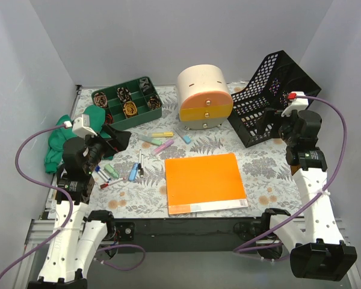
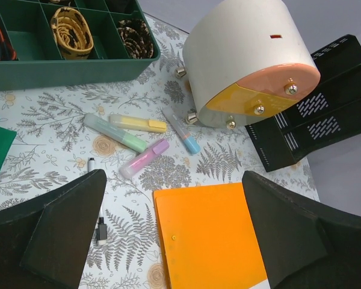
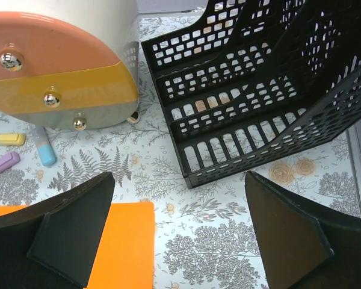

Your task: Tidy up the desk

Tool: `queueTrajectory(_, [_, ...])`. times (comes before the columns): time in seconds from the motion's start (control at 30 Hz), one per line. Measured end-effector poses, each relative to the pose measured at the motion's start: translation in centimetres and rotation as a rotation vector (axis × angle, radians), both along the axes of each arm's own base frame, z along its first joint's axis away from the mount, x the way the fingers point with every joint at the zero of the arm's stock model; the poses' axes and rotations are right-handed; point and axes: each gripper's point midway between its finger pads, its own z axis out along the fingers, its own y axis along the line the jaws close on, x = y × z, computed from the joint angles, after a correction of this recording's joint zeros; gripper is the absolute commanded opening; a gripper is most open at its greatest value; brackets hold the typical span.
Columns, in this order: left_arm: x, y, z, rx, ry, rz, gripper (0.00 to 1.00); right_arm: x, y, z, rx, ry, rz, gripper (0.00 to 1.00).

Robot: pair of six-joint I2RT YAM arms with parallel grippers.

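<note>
The desk (image 1: 259,168) has a fern-and-flower print. An orange folder (image 1: 204,180) lies flat at its front middle. Pastel highlighters (image 1: 162,141) lie loose behind the folder, and several pens and markers (image 1: 117,173) lie at the left. My left gripper (image 1: 115,139) hovers open and empty above the pens; in its wrist view (image 2: 173,177) the folder (image 2: 210,241) lies between its fingers and the highlighters (image 2: 138,141) lie beyond. My right gripper (image 1: 269,123) hovers open and empty in front of the black file rack (image 1: 271,90); its wrist view (image 3: 180,177) shows the folder's corner (image 3: 123,241).
A green compartment tray (image 1: 138,119) with hair ties stands at the back left. A round cream drawer unit (image 1: 204,96) with orange and yellow drawers stands at the back middle. A green cloth (image 1: 57,144) lies at the left edge. Grey walls enclose the desk.
</note>
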Motion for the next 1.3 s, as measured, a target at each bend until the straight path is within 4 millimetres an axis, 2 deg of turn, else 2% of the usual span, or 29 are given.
queueTrajectory(0.07, [-0.1,-0.1,0.0,-0.002,0.001,-0.009,0.98,-0.1,0.3,0.1,-0.014,-0.009,0.030,0.98])
queueTrajectory(0.13, [-0.2,-0.3,-0.1,-0.003,0.006,-0.016,0.98,-0.4,1.5,0.3,-0.042,-0.027,0.130,0.98])
queueTrajectory(0.23, [-0.4,-0.3,-0.2,-0.002,0.010,-0.021,0.98,-1.4,4.5,0.2,-0.079,-0.056,0.350,0.99])
queueTrajectory(0.43, [-0.9,-0.4,-0.3,-0.007,0.009,-0.028,0.98,-3.6,10.6,-0.4,-0.097,-0.078,0.681,0.98])
queueTrajectory(0.6, [-1.0,-0.7,-1.2,-0.019,0.036,-0.040,0.98,-3.9,13.0,-0.9,-0.070,-0.033,0.775,0.97])
queueTrajectory(0.73, [-1.0,-0.8,-2.1,-0.029,0.057,-0.040,0.98,-3.0,14.3,0.2,-0.029,-0.005,0.765,0.93])
queueTrajectory(0.83, [-1.1,-0.8,-2.7,-0.036,0.071,-0.040,0.98,-1.4,15.3,1.2,0.037,0.039,0.683,0.98])
queueTrajectory(0.93, [-1.2,-0.9,-3.0,-0.043,0.079,-0.042,0.98,0.6,16.5,1.3,0.089,0.101,0.569,0.99])
queueTrajectory(1.1, [-1.4,-1.0,-2.9,-0.052,0.074,-0.043,0.98,4.1,18.4,0.1,0.178,0.214,0.377,0.87])
queueTrajectory(1.3, [-1.7,-1.0,-2.5,-0.057,0.057,-0.042,0.98,6.1,17.5,-2.1,0.236,0.282,0.192,0.72])
